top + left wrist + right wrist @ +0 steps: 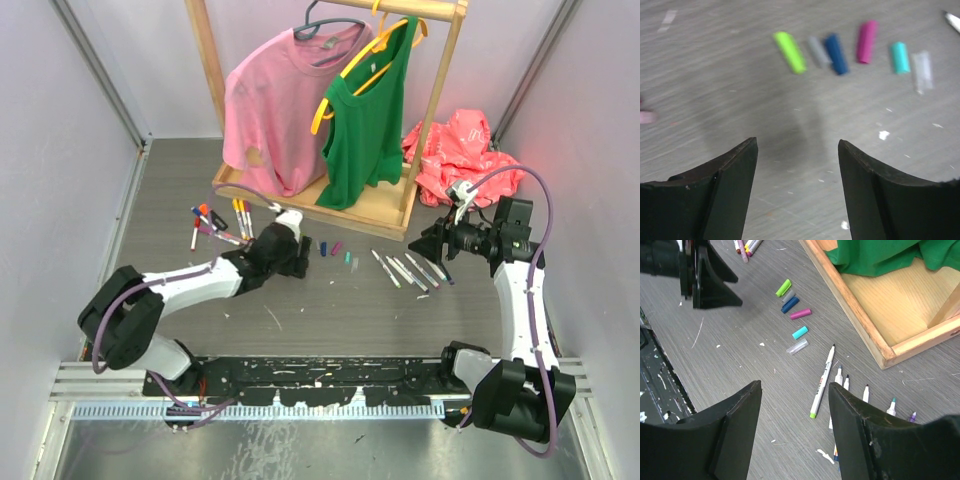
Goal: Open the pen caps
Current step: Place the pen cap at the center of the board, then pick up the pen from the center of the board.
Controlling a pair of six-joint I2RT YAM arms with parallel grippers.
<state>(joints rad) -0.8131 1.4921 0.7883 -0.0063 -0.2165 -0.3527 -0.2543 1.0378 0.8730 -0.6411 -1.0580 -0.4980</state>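
Left wrist view: the left jaws are seen parted and empty, with nothing gripped between them. Just ahead of them a row of six removed pen caps (836, 54) is laid on the surface (715, 85), running from a lime green cap (790, 51) to a clear cap (922, 70). The right jaws are likewise found released and holding nothing. Directly ahead of them several uncapped markers (822, 382) are laid side by side, tips bare. Progress is judged at roughly halfway. A cluster of markers (215, 222), off to the left of the left jaws, appears capped and is yet to be dealt with. The count there cannot be told.
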